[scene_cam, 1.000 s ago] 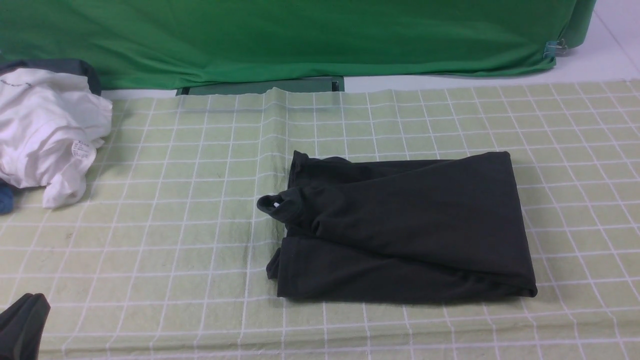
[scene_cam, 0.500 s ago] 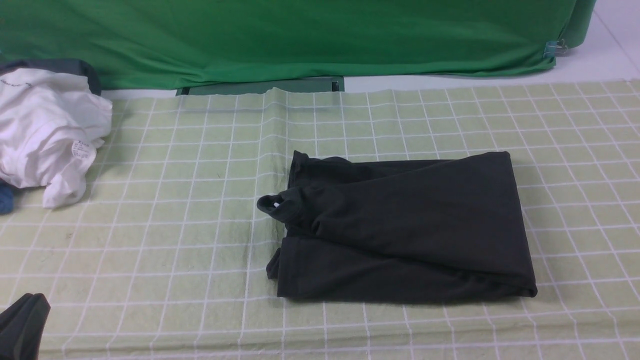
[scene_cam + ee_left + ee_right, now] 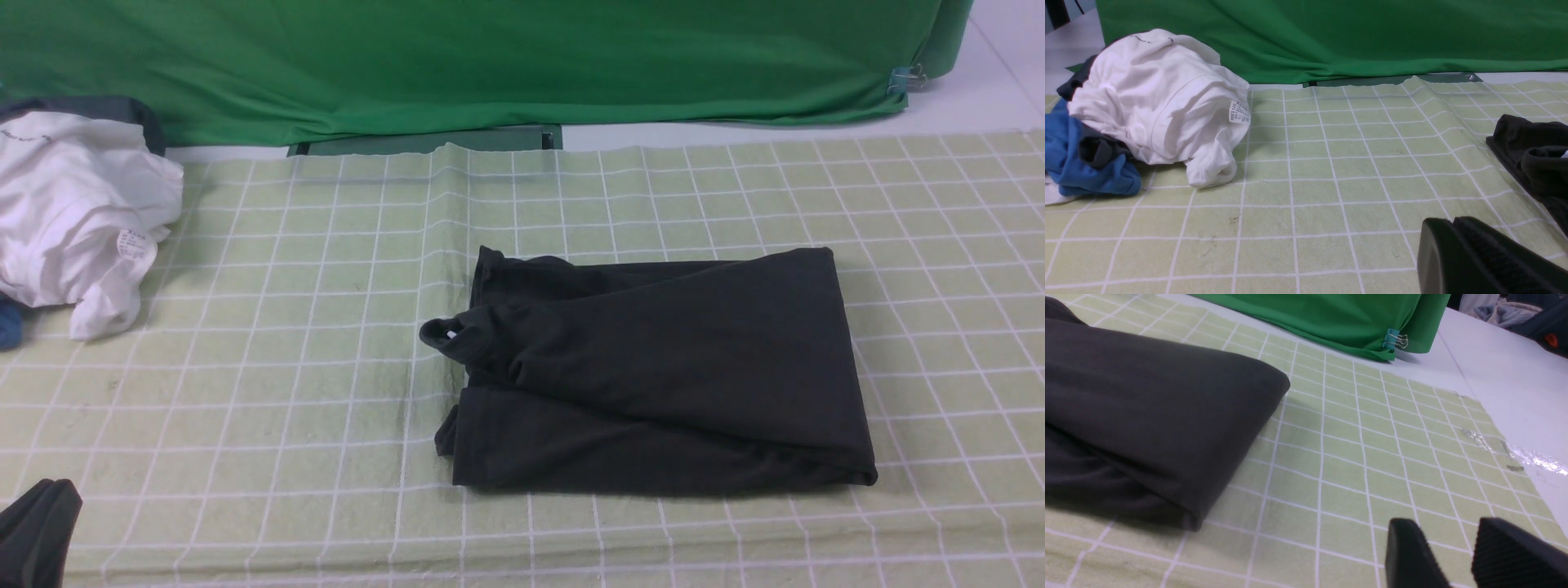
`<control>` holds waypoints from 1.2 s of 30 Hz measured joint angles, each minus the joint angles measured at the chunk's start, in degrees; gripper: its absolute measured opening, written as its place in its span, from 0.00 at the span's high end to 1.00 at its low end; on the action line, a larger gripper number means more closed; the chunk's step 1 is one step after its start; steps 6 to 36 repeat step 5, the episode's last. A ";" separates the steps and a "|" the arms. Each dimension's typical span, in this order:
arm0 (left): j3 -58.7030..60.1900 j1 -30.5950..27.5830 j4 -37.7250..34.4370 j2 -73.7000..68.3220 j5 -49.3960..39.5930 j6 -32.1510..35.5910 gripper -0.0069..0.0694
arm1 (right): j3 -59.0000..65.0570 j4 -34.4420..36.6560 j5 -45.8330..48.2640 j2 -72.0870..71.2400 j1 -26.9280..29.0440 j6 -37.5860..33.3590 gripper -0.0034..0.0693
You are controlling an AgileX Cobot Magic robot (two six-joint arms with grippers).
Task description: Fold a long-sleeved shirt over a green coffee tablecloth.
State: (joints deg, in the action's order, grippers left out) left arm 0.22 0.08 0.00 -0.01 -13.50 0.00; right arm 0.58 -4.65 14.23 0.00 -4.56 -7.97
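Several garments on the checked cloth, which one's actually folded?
The black long-sleeved shirt, lying as a flat rectangle mid-cloth. The white garment and blue garment sit crumpled in a heap at the far left.

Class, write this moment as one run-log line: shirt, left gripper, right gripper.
shirt: folded on tablecloth, untouched | left gripper: shut, empty, beside shirt | right gripper: open, empty, on shirt's other side

One black soft-knit long-sleeved shirt point(image 3: 661, 371), folded, is lying on one pale yellow-green tablecloth with a white line grid point(image 3: 269, 327). One crumpled white garment with a small tag point(image 3: 77, 216) is sitting beside one blue cloth point(image 3: 1073, 167). One bright green fabric sheet point(image 3: 490, 65) is hanging behind, with one binder clip point(image 3: 904, 79) pinching it. Two black grippers are showing: left gripper point(image 3: 1453, 222) and right gripper point(image 3: 1443, 535).
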 joint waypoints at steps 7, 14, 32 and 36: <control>0.00 0.00 0.00 0.00 0.00 0.00 0.89 | 0.00 0.00 0.00 0.00 0.00 0.00 0.62; 0.00 0.00 0.00 0.00 0.00 0.00 0.89 | 0.00 0.00 0.00 0.00 0.00 0.00 0.62; 0.00 0.00 0.00 0.00 0.00 0.00 0.89 | 0.00 0.00 0.00 0.00 0.00 0.00 0.62; 0.00 0.00 0.00 0.00 0.00 0.00 0.89 | 0.00 0.00 0.00 0.00 0.00 0.00 0.62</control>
